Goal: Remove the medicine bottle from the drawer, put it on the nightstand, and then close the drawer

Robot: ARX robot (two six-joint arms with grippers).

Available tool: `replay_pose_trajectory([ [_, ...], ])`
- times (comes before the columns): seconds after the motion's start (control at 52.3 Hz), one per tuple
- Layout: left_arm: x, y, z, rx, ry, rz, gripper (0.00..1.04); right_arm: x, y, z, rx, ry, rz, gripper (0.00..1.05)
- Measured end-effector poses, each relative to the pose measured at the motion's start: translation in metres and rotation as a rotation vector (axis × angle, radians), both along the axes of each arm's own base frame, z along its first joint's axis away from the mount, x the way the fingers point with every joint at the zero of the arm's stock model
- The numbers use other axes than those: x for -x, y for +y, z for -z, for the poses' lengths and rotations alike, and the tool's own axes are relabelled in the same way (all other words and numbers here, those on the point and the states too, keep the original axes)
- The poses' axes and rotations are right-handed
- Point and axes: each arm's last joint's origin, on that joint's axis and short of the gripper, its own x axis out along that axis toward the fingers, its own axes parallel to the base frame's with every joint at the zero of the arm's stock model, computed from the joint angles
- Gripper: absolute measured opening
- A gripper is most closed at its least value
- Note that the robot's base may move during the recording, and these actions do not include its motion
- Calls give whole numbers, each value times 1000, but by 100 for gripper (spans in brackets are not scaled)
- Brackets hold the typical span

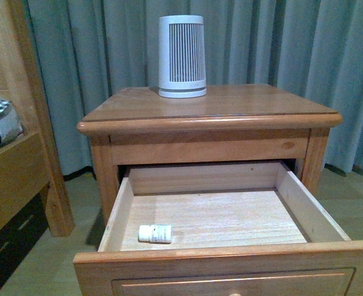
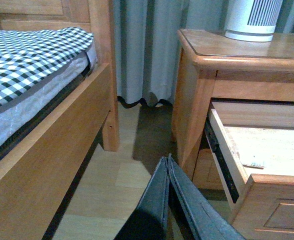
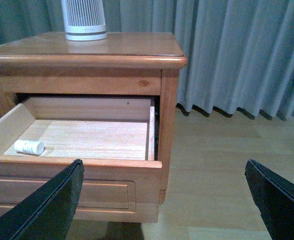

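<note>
The medicine bottle (image 1: 155,234), a tiny white cylinder, lies on its side at the front left of the open drawer (image 1: 212,216); it also shows in the right wrist view (image 3: 29,147). The drawer is pulled out of the reddish-brown nightstand (image 1: 243,106). My left gripper (image 2: 167,162) is shut and empty, held up in front of the gap between the bed and the nightstand. My right gripper (image 3: 164,172) is wide open and empty, in front of the drawer's right front corner (image 3: 152,165). Neither arm shows in the front view.
A tall white ribbed appliance (image 1: 181,57) stands at the back of the nightstand top. A wooden bed frame (image 2: 47,145) with a checked mattress (image 2: 27,55) stands to the left. Grey curtains (image 3: 237,55) hang behind. Pale wood floor (image 3: 217,170) lies to the right.
</note>
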Motion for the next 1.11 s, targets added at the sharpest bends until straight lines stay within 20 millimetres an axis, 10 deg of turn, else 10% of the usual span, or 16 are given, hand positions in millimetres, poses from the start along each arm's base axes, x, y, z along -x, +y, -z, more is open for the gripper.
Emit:
replay_pose_trajectory([
  [0.306, 7, 0, 0, 0, 0, 1, 3, -9, 2, -10, -83, 216, -156, 98],
  [0.497, 10, 0, 0, 0, 0, 0, 3, -72, 16, -93, -58, 184, -278, 98],
  [0.65, 10, 0, 0, 0, -3, 0, 29, -137, 44, -123, 66, 220, -399, 98],
  [0.898, 10, 0, 0, 0, -4, 0, 72, -238, 101, -114, 300, 358, -581, 98],
  [1.109, 10, 0, 0, -2, -4, 0, 98, -314, 141, -65, 506, 554, -663, 98],
])
